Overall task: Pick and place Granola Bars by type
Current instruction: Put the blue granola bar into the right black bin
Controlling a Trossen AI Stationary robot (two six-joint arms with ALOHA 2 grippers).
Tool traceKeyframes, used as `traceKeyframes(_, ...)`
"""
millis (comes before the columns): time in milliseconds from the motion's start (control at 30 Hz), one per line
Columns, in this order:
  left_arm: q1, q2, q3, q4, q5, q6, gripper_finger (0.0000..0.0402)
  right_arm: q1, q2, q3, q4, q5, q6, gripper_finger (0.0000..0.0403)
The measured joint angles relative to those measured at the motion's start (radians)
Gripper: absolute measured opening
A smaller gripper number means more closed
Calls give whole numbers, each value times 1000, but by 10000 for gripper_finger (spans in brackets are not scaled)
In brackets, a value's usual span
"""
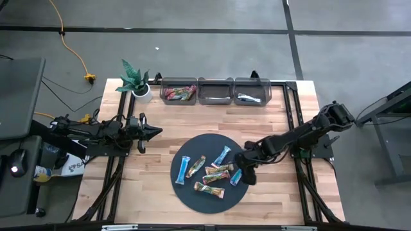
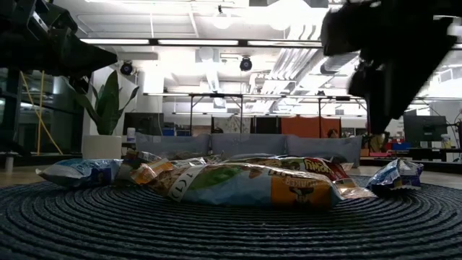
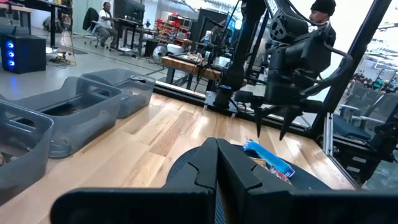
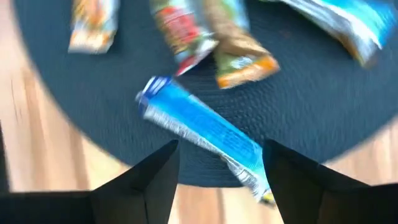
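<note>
1. The granola bars lie scattered on the dark round woven mat at the near middle of the table: light blue ones, and green-brown multicoloured ones bunched between them.
2. One light blue bar at the mat's right edge lies slantwise right under the right gripper. Its fingers stand apart on either side of the wrapper, holding nothing, and look lined up to close across the bar's narrow width.
3. Judged from that pose, the step in hand is the pick of this blue bar. Being at the edge and clear of the pile, it is the easy one to take first.
4. Three clear plastic bins stand in a row at the table's far edge. The left one holds red and multicoloured wrappers, the right one something pale blue, so the blue bar probably belongs there.
5. The left gripper waits over bare wood left of the mat, its fingers pressed together and empty, out of the right arm's way.
6. A potted plant stands at the far left corner.
</note>
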Motion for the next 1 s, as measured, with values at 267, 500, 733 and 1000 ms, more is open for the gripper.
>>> traceKeyframes(267, 0, 0, 0, 0, 0, 0, 1, 2, 0, 0, 10, 43, -446, 213)
traceKeyframes(500, 0, 0, 0, 0, 0, 0, 1, 2, 0, 0, 18, 41, -706, 213)
traceKeyframes(733, 0, 0, 0, 0, 0, 0, 1, 2, 48, 0, 63, 1, -831, 213)
traceKeyframes(1000, 0, 0, 0, 0, 0, 0, 1, 2, 126, 0, 97, -22, -845, 213)
